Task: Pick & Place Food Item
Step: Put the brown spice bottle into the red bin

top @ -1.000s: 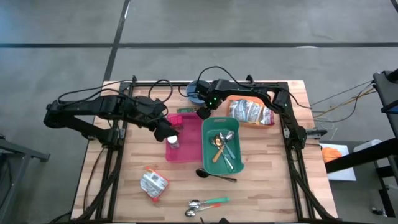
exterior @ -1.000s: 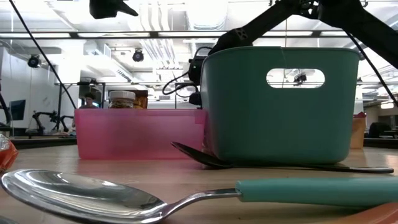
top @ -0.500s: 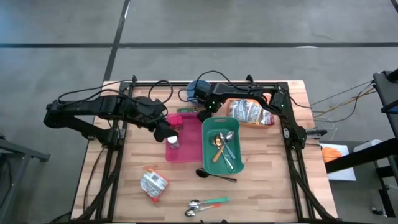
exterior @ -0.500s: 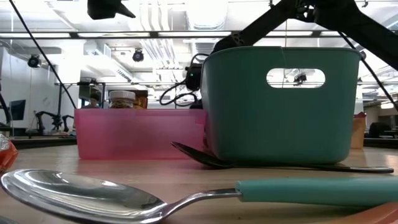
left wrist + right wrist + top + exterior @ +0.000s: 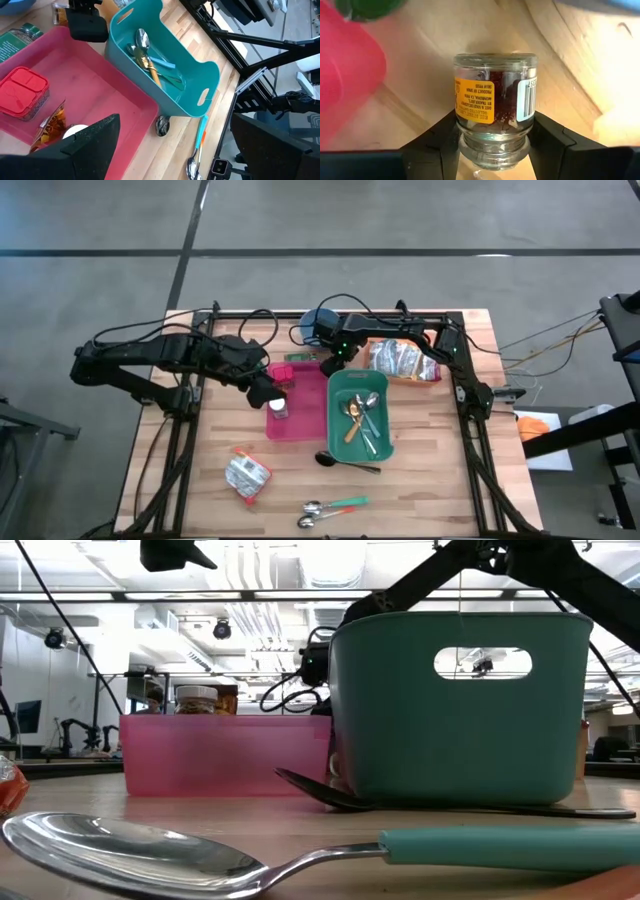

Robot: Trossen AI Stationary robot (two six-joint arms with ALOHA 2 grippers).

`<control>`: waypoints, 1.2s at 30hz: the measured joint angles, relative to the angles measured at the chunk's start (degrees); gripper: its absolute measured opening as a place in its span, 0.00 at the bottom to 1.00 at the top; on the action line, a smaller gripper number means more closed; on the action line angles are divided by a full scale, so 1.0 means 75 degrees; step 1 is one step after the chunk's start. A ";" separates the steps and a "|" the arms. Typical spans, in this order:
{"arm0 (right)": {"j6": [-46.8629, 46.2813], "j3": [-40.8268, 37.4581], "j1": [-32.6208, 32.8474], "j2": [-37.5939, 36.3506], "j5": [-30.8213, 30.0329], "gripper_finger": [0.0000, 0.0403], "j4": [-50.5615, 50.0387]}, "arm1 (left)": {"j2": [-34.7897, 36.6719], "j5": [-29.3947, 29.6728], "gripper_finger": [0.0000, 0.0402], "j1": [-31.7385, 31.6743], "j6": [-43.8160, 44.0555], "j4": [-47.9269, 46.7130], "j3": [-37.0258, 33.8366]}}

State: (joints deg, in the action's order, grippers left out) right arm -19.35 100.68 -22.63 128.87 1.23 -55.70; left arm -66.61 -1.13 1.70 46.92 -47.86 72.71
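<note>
High view: the right gripper (image 5: 327, 363) sits at upper centre, beside the pink tray (image 5: 310, 420).

Right wrist view: its fingers (image 5: 438, 139) clasp a small glass jar (image 5: 494, 115) on the table; lifting comes next.

Left wrist view: the left gripper (image 5: 165, 145) hangs open over the tray.

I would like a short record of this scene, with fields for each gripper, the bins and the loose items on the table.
right gripper: fingers on both sides of a small glass jar with an orange label, beside the pink bin
left gripper: open, over the pink bin
pink bin contents: red-lidded jar, white-capped jar
teal bin: holds spoons
table: black spoon, teal-handled spoon, foil packet
</note>
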 joint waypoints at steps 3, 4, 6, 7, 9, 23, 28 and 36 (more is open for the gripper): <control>0.0011 -0.0006 0.0003 -0.0143 0.0006 0.43 -0.0084 | 0.0000 0.0001 0.95 0.0000 -0.0002 0.0000 0.0000; 0.0011 -0.0006 0.0000 -0.0226 0.0009 0.43 -0.0076 | 0.0000 0.0001 0.95 0.0000 -0.0003 0.0000 0.0000; 0.0040 -0.0006 0.0000 -0.0412 0.0009 0.43 -0.0062 | 0.0000 0.0001 0.95 0.0000 -0.0003 0.0000 0.0000; 0.0055 0.0001 0.0000 -0.0488 0.0010 0.43 -0.0063 | 0.0000 0.0001 0.95 0.0000 -0.0006 0.0000 0.0000; 0.0179 0.0003 0.0000 -0.0631 0.0054 0.43 -0.0081 | 0.0000 0.0001 0.95 0.0000 -0.0009 0.0000 0.0000; 0.0955 0.0017 0.0262 -0.1703 0.0708 0.43 -0.0205 | 0.0000 0.0202 0.95 -0.0083 0.1247 0.0003 0.0000; 0.1251 0.0017 0.0547 -0.2168 0.0709 0.43 -0.0199 | 0.0000 0.0389 0.95 -0.0247 0.1701 0.0157 0.0000; 0.1872 0.0017 0.1324 -0.3112 0.0637 0.43 0.0110 | -0.0039 0.0219 0.95 -0.0624 0.1727 0.0757 0.0000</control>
State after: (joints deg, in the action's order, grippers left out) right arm -5.31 100.82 -12.70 105.53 6.02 -54.87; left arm -66.90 0.51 -2.98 59.87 -42.18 72.71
